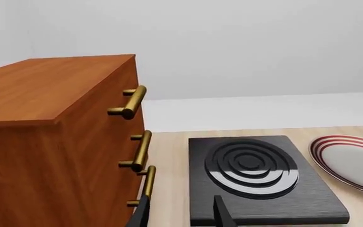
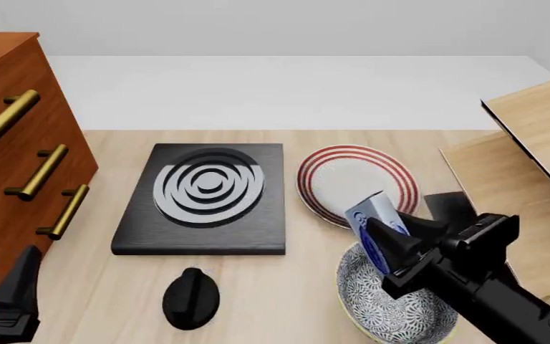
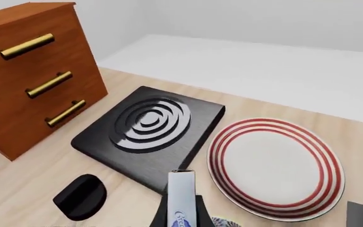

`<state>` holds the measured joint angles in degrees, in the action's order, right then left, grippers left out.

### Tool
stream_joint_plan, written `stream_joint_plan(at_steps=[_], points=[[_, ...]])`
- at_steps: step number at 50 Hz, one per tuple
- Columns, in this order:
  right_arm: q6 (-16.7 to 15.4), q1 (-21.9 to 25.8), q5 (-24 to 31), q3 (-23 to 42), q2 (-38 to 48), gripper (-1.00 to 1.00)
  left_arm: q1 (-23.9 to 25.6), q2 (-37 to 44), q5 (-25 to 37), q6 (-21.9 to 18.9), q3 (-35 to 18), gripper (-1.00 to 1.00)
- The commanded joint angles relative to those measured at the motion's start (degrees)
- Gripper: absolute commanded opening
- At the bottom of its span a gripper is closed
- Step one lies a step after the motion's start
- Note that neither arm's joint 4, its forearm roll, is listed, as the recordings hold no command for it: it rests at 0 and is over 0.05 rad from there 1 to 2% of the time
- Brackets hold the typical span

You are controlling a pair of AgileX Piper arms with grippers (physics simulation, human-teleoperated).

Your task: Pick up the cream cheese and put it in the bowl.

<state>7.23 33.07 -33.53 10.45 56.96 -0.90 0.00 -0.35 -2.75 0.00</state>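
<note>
Fingers (image 2: pixel 382 236) of the right gripper (image 2: pixel 378 247) pinching the small pale grey-white cream cheese box with blue print (image 2: pixel 372 217) in the front view, holding it tilted just above the far rim of the deep round speckled grey-white bowl (image 2: pixel 380 304). Lying just beyond: flat white plate with red rings (image 2: pixel 332 179). Sitting left of that: black square burner slab with grey concentric rings (image 2: pixel 203 197), black round knob (image 2: pixel 191 295) nearer. Left gripper (image 2: pixel 12 297) hanging low beside the brown wooden drawer cabinet with brass handles (image 2: pixel 12 143).

Showing in the left wrist view: two dark fingertips (image 1: pixel 222 215) standing apart, gripping nothing.

Showing in the right wrist view: box edge-on, clamped between the fingers.
</note>
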Motion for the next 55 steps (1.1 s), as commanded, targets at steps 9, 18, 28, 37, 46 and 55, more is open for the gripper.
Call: stream_joint_plan(at_steps=[9, 18, 28, 37, 46, 55], points=[[0.73, -1.7, -2.18, -2.03, 0.82, -1.0, 0.15, 0.0, 0.27, 0.31, 0.0, 1.0], [0.45, -2.59, -4.74, -3.56, 2.69, -1.0, 0.3, 0.0, 0.23, 0.37, 0.0, 1.0], [0.62, -3.43, -7.69, -5.04, 5.17, -1.0, 0.51, 0.0, 0.29, 0.43, 0.0, 1.0], [0.49, -4.07, -9.82, -6.08, 7.04, -1.0, 0.73, 0.0, 0.38, 0.42, 0.0, 1.0], [0.4, -4.42, -11.7, -6.83, 8.8, -1.0, 0.81, 0.0, 0.39, 0.5, 0.0, 1.0], [0.22, -4.47, -15.54, -7.48, 12.58, -1.0, 0.64, 0.0, 0.48, 0.61, 0.0, 1.0]])
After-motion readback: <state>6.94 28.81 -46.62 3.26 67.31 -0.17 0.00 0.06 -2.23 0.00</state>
